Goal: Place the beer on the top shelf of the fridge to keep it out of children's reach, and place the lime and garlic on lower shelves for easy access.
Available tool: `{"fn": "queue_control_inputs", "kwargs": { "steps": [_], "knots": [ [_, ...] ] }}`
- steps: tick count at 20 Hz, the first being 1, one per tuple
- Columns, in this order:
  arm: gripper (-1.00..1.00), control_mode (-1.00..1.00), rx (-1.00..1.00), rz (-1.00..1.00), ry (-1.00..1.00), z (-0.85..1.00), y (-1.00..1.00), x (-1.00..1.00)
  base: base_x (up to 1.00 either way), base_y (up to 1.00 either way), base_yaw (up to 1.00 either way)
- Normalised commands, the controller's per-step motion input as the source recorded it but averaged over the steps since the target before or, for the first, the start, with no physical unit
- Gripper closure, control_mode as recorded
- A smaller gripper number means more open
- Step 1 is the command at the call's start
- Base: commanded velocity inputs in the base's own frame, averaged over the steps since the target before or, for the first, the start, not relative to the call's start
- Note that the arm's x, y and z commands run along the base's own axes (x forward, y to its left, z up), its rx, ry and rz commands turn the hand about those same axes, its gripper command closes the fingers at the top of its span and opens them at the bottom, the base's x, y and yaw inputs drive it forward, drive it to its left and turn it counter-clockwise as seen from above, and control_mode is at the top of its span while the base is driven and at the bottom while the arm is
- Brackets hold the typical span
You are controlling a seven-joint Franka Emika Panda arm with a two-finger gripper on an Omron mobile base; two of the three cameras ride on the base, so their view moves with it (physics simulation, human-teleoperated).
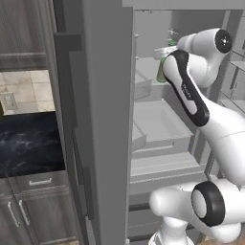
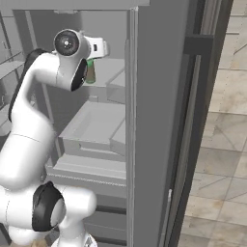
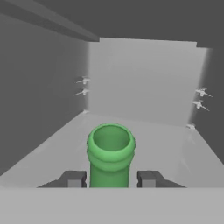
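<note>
My gripper (image 3: pixel 110 178) is shut on the neck of the beer (image 3: pixel 110 151), a green bottle whose open-looking cap ring rises between the two fingertips. The bottle is held upright above the top shelf (image 3: pixel 153 135) inside the fridge (image 1: pixel 107 119). From the left base camera the beer (image 1: pixel 161 71) shows its green body and tan label behind my forearm. From the right base camera the beer (image 2: pixel 90 72) hangs just under the hand, over the top shelf (image 2: pixel 110 71). The lower shelves (image 1: pixel 158 119) lie beneath. The lime and the garlic are out of view.
The fridge's grey door (image 2: pixel 154 120) stands open close beside the arm. Small shelf pegs (image 3: pixel 201 98) stick out of the inner walls. A dark marble counter (image 1: pixel 28 143) with wood-grain cupboards (image 1: pixel 24 33) lies left of the fridge. Tiled floor (image 2: pixel 222 159) lies to the right.
</note>
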Motion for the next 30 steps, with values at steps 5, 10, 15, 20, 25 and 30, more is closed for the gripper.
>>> {"fn": "queue_control_inputs", "kwargs": {
  "steps": [5,10,15,20,25,30],
  "knots": [
    [1.0,-1.0,0.0,0.0,0.01,-0.01,0.01,0.57,0.0,0.0,0.0],
    [1.0,-1.0,0.0,0.0,0.02,-0.09,0.0,0.52,0.0,0.0,0.0],
    [1.0,-1.0,0.0,0.0,0.03,-0.21,0.0,0.45,0.0,0.0,0.0],
    [1.0,-1.0,0.0,0.0,0.01,-0.21,0.0,0.44,0.0,0.0,0.0],
    [1.0,-1.0,0.0,0.0,0.0,-0.26,0.0,0.43,0.0,0.0,0.0],
    [1.0,-1.0,0.0,0.0,0.0,-0.28,0.01,0.45,0.0,0.0,0.0]
  ]
}}
